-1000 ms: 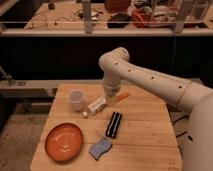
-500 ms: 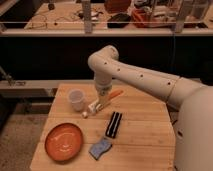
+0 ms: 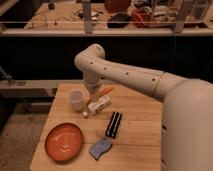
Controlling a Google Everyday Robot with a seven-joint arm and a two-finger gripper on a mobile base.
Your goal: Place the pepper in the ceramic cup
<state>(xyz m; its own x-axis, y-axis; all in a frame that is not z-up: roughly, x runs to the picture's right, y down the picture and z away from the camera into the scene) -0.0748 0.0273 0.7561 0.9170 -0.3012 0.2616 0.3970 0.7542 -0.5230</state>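
Note:
The pepper (image 3: pixel 106 91) is a slim orange piece held in my gripper above the wooden table (image 3: pixel 140 145), just behind the white labelled bottle (image 3: pixel 98 106). The ceramic cup (image 3: pixel 76 99) is off-white and stands upright at the table's back left, left of the pepper. My gripper (image 3: pixel 93 95) hangs from the bent white arm (image 3: pixel 125 75), well above the table. The wrist hides its tips.
An orange plate (image 3: pixel 64 142) lies at the front left. A blue sponge (image 3: pixel 100 148) lies beside it. A black oblong object (image 3: pixel 114 124) lies mid-table. A dark bench with clutter (image 3: pixel 125 20) runs behind the table.
The arm has swung left, and the gripper has moved with the pepper toward the cup. The bottle and cup stay where they were.

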